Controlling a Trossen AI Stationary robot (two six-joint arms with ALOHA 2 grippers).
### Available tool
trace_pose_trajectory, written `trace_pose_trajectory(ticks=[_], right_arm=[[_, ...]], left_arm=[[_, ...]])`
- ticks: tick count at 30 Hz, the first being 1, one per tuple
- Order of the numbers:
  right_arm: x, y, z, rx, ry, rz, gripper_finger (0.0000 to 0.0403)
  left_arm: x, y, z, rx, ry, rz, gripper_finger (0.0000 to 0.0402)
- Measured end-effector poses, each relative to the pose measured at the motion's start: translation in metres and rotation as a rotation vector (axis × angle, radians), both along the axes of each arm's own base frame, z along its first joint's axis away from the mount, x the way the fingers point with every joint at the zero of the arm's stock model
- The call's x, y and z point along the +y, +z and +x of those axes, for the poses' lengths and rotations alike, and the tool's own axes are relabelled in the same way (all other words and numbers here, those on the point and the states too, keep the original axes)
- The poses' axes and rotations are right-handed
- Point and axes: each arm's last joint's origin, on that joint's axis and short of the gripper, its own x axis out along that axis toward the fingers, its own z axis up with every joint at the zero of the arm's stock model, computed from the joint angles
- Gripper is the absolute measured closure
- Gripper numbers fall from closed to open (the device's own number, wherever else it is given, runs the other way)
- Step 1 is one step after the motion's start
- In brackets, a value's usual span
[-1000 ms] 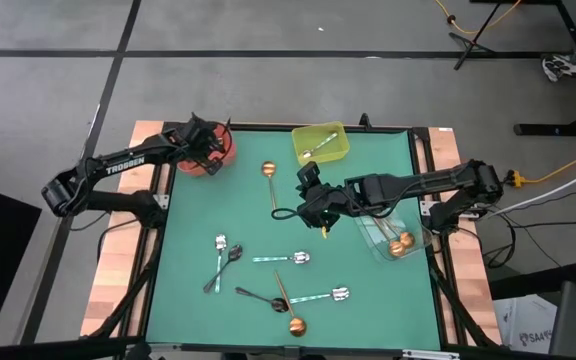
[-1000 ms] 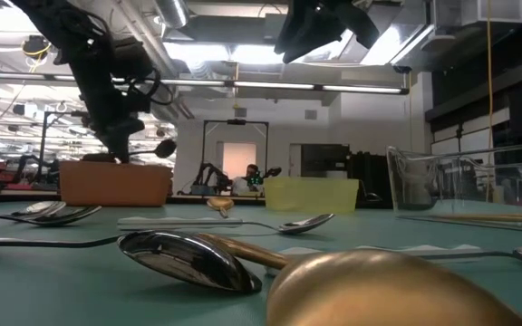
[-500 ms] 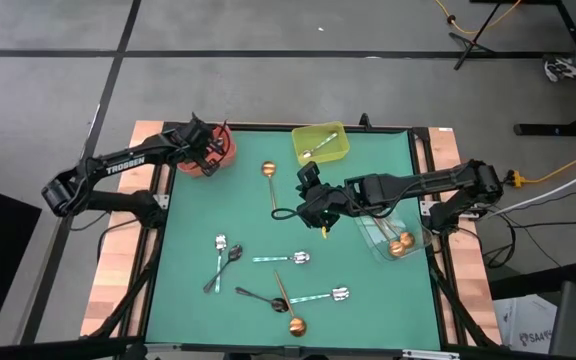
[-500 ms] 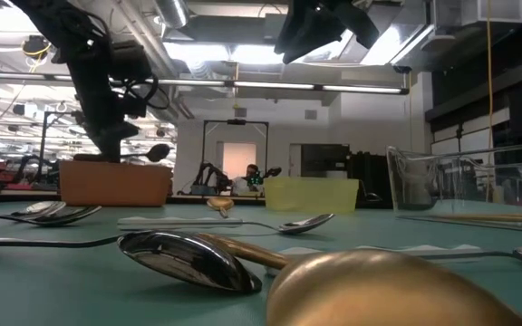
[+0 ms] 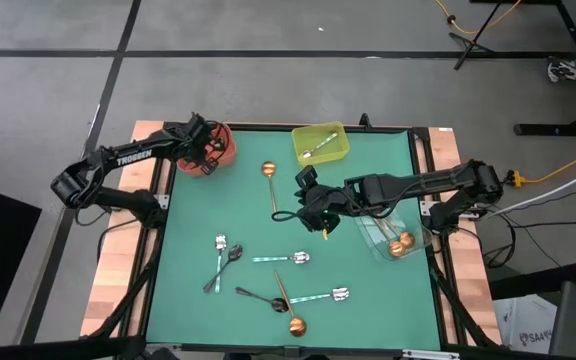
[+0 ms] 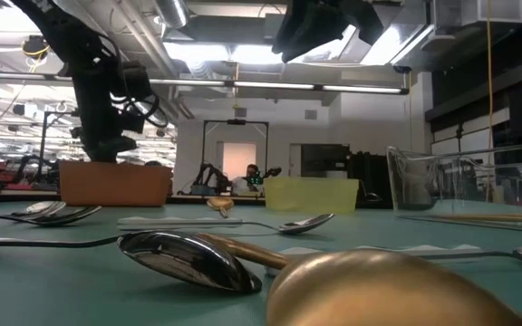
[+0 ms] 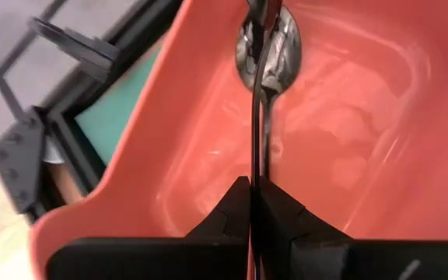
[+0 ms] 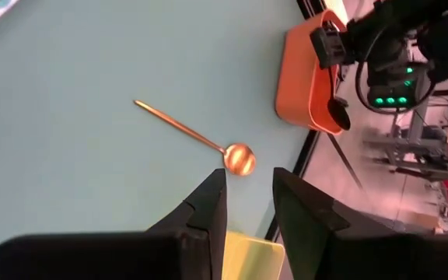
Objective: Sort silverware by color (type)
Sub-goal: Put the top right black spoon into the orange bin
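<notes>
A black spoon (image 7: 257, 148) is clamped in the left hand (image 7: 253, 204) over the red bin (image 7: 208, 140) for dropping; the right hand (image 8: 247, 204), fingers apart, is poised above a gold spoon (image 8: 238, 158) on the table (image 5: 188, 230).

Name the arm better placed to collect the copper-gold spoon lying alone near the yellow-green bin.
Right. The right pincer hangs open beside that copper-gold spoon, which its wrist view shows just ahead. The left pincer is over the red bin, shut on a black spoon.
</notes>
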Motion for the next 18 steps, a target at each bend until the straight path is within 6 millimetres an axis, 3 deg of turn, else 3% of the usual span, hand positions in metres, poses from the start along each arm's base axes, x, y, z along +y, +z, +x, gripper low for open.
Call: trace_pose_trajectory(ticks=[18], right_arm=[[0.000,0.000,0.000,0.001,0.005,0.005,0.0304]], left_arm=[[0.009,-0.017,-0.003,0.051,-0.046,-0.096,0.0398]])
